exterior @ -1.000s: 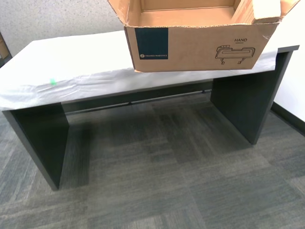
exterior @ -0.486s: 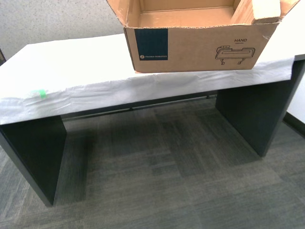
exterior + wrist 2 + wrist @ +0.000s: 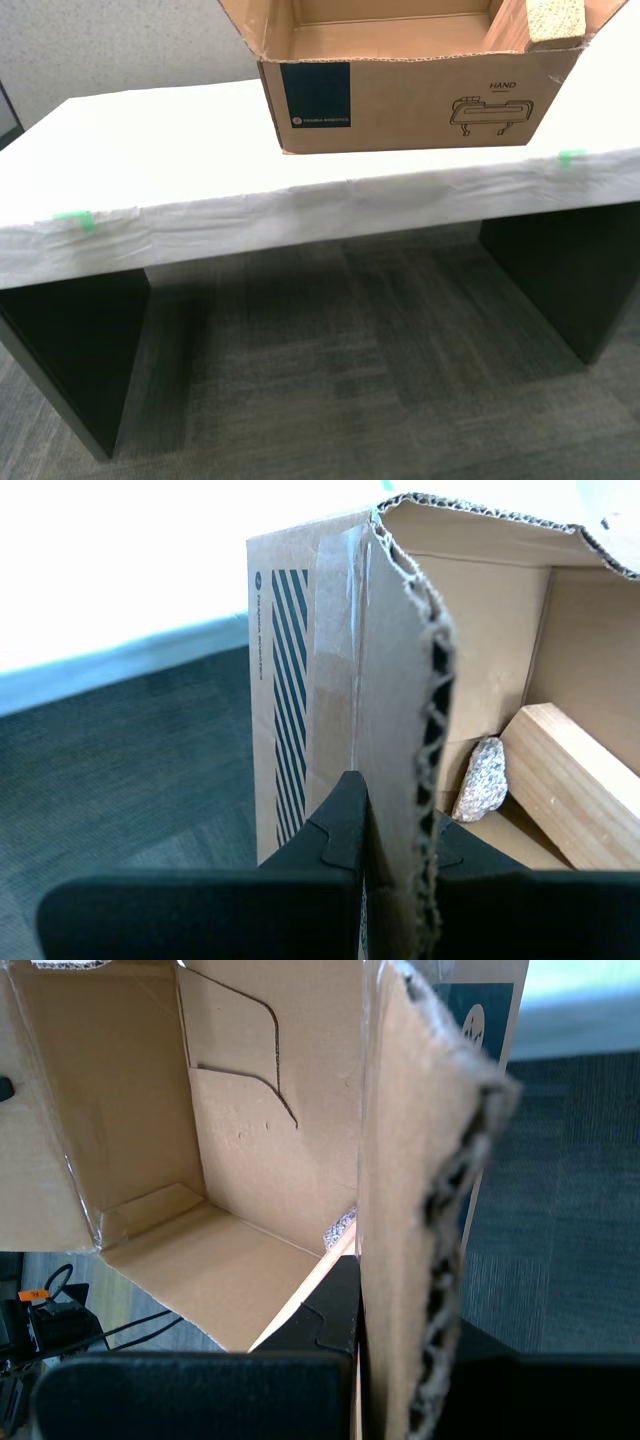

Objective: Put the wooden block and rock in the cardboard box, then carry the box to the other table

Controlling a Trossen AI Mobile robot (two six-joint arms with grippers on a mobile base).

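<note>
Carrying step: both my first gripper [image 3: 400, 1360] and my second gripper [image 3: 400, 875] clamp box [image 3: 410, 100] walls; rock [image 3: 482, 780], block [image 3: 570, 780] inside. Next: lower onto table [image 3: 170, 160].

My second tool [image 3: 398, 852] is matte black plastic: two thick fingers [image 3: 335, 825] with angular, stepped inner edges, rising from a broad flat black bar behind them. My first tool [image 3: 400, 1335] has the same build, black fingers [image 3: 330, 1310] with a notched step cut into the inner profile, and the same wide, smooth, unmarked black crosspiece behind. No screws or lettering can be made out.
</note>
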